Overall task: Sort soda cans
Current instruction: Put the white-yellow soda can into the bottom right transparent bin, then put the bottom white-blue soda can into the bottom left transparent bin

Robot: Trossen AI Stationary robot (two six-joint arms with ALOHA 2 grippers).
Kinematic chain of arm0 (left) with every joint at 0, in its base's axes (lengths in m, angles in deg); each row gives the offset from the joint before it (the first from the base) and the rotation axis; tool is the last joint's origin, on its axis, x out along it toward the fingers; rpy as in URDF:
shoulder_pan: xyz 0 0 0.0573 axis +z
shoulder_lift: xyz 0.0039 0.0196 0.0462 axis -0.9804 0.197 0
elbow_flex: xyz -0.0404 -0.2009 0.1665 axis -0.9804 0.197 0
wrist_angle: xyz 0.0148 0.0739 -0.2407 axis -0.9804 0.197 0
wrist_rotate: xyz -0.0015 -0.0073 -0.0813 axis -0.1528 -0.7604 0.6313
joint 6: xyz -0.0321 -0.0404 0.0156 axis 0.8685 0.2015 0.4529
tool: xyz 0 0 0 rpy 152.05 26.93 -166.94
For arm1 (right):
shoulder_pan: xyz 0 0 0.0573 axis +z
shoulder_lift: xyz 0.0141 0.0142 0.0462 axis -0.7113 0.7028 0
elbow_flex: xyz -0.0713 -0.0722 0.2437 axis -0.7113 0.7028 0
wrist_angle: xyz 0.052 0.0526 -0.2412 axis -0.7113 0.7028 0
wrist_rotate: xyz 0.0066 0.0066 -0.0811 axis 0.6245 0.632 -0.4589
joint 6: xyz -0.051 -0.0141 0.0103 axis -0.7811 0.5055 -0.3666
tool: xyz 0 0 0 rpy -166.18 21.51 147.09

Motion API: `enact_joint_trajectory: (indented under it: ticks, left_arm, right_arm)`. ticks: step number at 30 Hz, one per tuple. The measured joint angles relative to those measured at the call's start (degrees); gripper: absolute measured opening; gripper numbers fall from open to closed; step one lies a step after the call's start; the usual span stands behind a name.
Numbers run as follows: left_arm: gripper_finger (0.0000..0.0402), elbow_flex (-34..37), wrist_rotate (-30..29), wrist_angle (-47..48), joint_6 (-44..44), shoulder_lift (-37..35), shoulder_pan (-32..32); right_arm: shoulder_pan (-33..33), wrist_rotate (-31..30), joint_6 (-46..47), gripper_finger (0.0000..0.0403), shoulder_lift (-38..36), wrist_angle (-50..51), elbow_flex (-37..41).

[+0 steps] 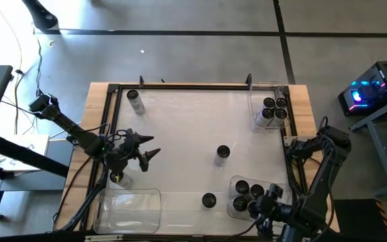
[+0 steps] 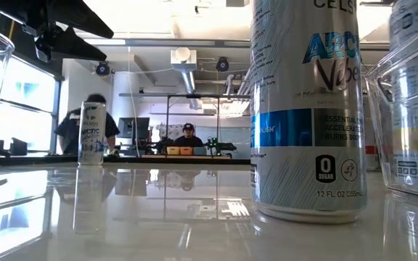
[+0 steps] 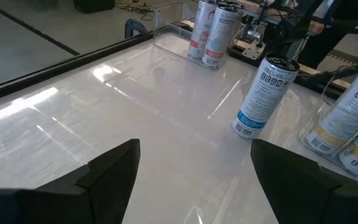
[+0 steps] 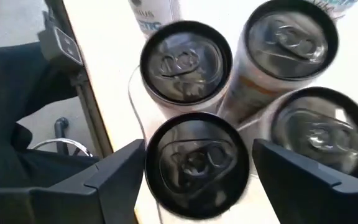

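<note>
In the high view, single soda cans (image 1: 117, 178) stand upright on their bases at the far left (image 1: 136, 101), the centre (image 1: 222, 154), the near edge (image 1: 209, 199) and beneath my left arm. Several more stand in the far-right bin (image 1: 272, 109) and the near-right bin (image 1: 244, 195). My left gripper (image 1: 148, 152) hovers open over the table's left side, facing the centre can (image 3: 263, 96). My right gripper (image 1: 261, 204) is open above the near-right bin. Its fingers stand on either side of one can's dark top (image 4: 196, 163), with narrow gaps showing.
A clear bin (image 1: 130, 208) sits at the near left corner with nothing in it. A black frame (image 1: 180, 86) borders the table. The low view shows the near can (image 2: 307, 109) close up and people at desks beyond the table. Open tabletop lies between the centre can and the left arm.
</note>
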Motion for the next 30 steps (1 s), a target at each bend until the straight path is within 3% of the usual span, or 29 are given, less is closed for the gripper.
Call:
enact_joint_trajectory:
  ticks: [7, 12, 14, 23, 30]
  left_arm:
    - [0.0300, 0.0, 0.0, 0.0, -0.2, 0.0, 0.0]
    - [0.0300, 0.0, 1.4, -2.8, -4.8, 0.0, 0.0]
    - [0.0300, 0.0, 2.1, -5.6, -8.1, 0.0, 0.0]
    - [0.0300, 0.0, 8.2, -19.7, -25.5, 0.0, 0.0]
    - [0.0300, 0.0, 8.2, -19.2, -25.6, 0.7, 0.0]
  right_arm:
    - [0.0, -0.9, -2.1, 0.0292, 0.0, 4.9, -8.8]
    - [-0.7, -14.7, -12.7, 0.0293, -0.1, 2.7, -13.0]
    - [-2.8, -15.0, -19.4, 0.0293, -0.1, 0.7, -13.5]
    - [-20.4, 8.6, -53.5, 0.0293, -0.1, -23.4, -6.2]
    - [-30.3, 20.1, -58.4, 0.0293, -0.1, -28.5, -1.9]
